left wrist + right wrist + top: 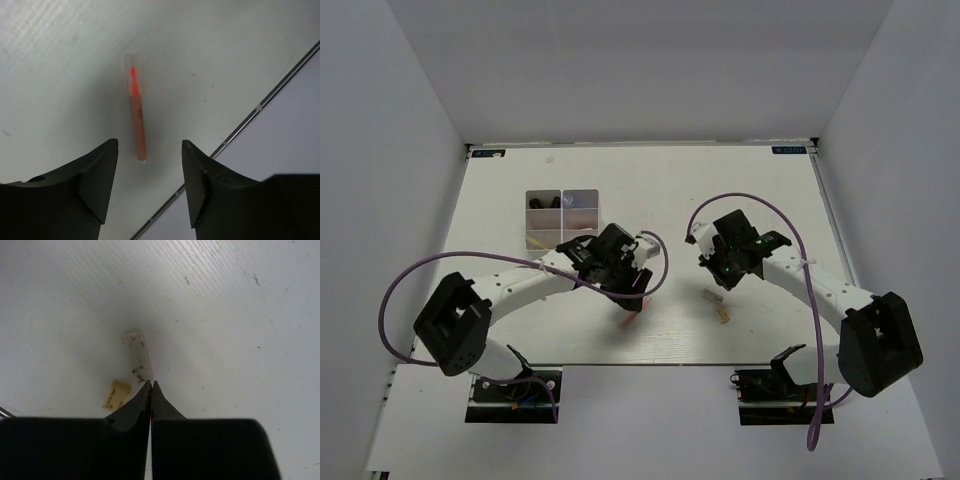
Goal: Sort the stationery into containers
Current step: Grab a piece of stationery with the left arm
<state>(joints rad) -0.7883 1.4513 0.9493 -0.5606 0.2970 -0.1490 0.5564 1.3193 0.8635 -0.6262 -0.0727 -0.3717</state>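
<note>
- Nearward of the organizer box [529,220], my left gripper [150,145] hangs released above the pink pen [137,120]: pickup step.
- Next: lower, close squarely.
- My right gripper [151,384] is clenched.

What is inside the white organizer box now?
In the organizer box, small dark items lie in the far-left compartment. Other compartments are unreadable; the left arm covers the near-right corner.

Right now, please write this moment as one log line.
left gripper open, aimed at orange pen | right gripper shut, tips near white block | tan block beside it
</note>
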